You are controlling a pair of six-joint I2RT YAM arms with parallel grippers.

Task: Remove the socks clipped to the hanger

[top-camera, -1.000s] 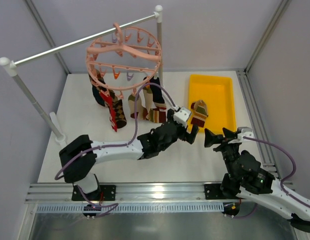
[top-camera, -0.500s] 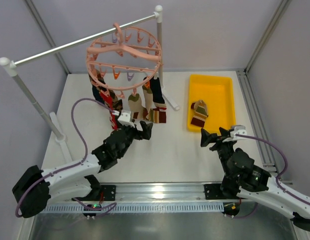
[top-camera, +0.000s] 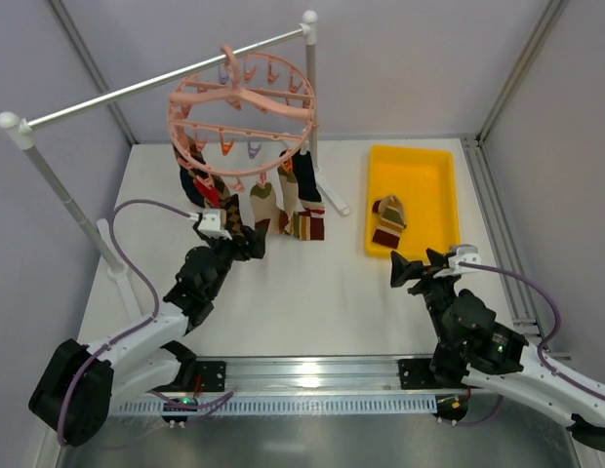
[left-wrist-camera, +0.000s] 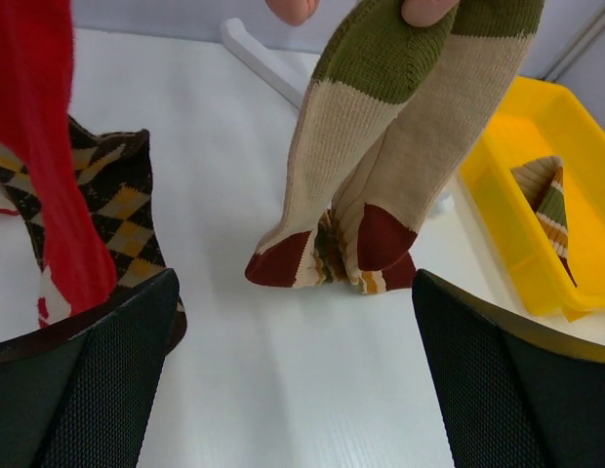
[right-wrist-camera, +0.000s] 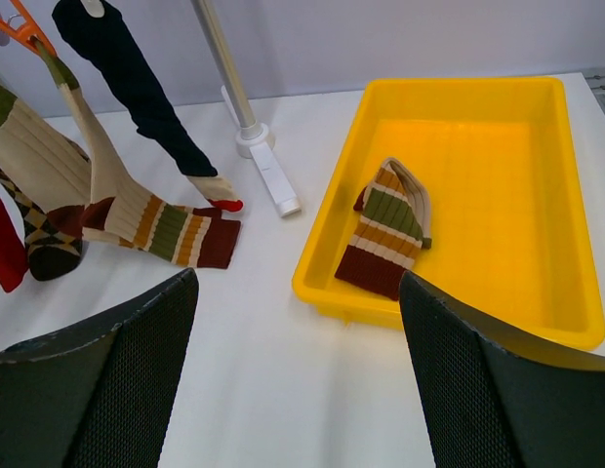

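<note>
Salmon-pink round hanger (top-camera: 241, 97) hangs from the grey rail (top-camera: 137, 88) at 11 o'clock over the table. Socks (top-camera: 283, 200) are clipped beneath it, toes reaching the tabletop. Left gripper (top-camera: 242, 242) sits low at 7 o'clock of the hanging group, fingers spread, nothing held. Its wrist view shows two tan socks with maroon toes (left-wrist-camera: 381, 146) ahead and an argyle sock (left-wrist-camera: 117, 210) at 9 o'clock. Right gripper (top-camera: 415, 266) is released and empty, at 6 o'clock of the yellow tray (top-camera: 444, 161), which contains one striped sock (top-camera: 389, 222).

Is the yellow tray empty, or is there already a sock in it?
Not empty: one striped sock lies inside the yellow tray, shown by both the right wrist and top views.
</note>
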